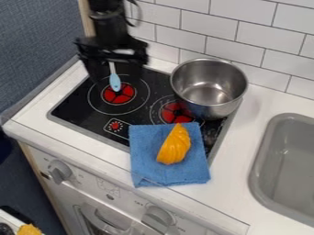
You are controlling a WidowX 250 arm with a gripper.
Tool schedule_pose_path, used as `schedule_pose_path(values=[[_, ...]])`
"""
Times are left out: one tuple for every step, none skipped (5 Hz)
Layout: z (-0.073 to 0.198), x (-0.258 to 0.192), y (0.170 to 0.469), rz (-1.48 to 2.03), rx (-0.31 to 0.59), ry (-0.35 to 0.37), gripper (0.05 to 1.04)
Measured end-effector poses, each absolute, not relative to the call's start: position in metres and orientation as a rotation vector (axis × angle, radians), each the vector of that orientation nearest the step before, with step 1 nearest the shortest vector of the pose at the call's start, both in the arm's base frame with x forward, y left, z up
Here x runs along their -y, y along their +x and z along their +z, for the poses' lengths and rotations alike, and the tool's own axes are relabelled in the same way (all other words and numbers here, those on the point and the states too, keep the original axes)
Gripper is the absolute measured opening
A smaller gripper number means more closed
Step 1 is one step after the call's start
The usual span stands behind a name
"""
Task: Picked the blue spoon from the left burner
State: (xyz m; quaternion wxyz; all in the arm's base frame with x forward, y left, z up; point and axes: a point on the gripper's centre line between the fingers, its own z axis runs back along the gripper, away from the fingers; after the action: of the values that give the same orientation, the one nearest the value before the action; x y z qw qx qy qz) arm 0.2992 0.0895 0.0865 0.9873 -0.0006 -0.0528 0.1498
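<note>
Hand (116,75) open at the slim spoon (115,83), its oval bowl light blue, handle whitish.

1 blue spoon (114,83), 1 pot (209,87), 1 cloth (147,153), 2 knobs (59,172).

Camera view: fixed above front side of counter (245,151), slanting down, facing tiled wall (224,28) at 1 o'clock. Range close: cooktop (75,104) just off centre toward 11 o'clock; sink (288,170) cropped at 4 o'clock.
</note>
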Motion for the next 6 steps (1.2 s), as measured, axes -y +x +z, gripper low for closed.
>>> schedule_pose_path(values=[[0.074,-0.106,0.314,0.387,0.133,0.022,1.001],[0.058,-0.116,0.331,0.459,0.129,0.052,1.001],[0.042,-0.112,0.349,0.461,0.102,0.081,1.001],[0.023,-0.115,0.356,0.457,0.054,0.114,1.001],[0.013,-0.119,0.366,0.453,0.021,0.12,1.001],[0.013,-0.12,0.368,0.438,0.009,0.129,0.967]])
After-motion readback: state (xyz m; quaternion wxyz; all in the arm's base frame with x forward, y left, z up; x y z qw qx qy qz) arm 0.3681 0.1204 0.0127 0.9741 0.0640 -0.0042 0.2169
